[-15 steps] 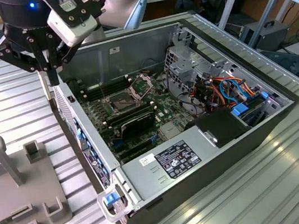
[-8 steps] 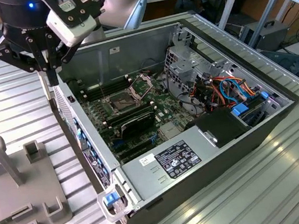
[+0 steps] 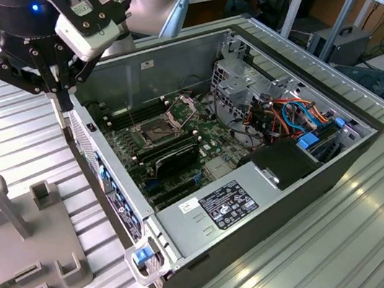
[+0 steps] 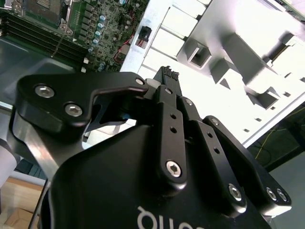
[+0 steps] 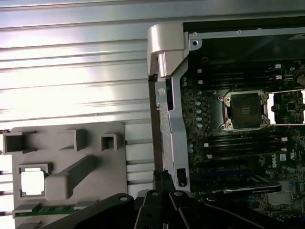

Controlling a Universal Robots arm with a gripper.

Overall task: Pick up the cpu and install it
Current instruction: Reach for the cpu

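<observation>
End effector [image 3: 66, 109] by case [image 3: 165, 64], cpu [image 5: 33, 182] in tray [image 5: 95, 143], first wrist view

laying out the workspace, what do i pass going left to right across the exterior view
grey parts holder → open processor socket → orange and blue cables → metal shelf frame

**First wrist view.** You see the cpu [image 5: 33, 182] lying silver face up in a square recess of the grey holder tray [image 5: 90, 138]. A green memory module [image 5: 45, 210] is slotted near it. The tray rests on the ribbed metal table [image 5: 71, 71]. Inside the open computer case [image 5: 167, 119], the motherboard's socket [image 5: 245, 110] lies bare, its hinged frame [image 5: 271, 109] swung aside. The gripper [image 5: 162, 176], fingertips together, hangs between tray and case.
</observation>
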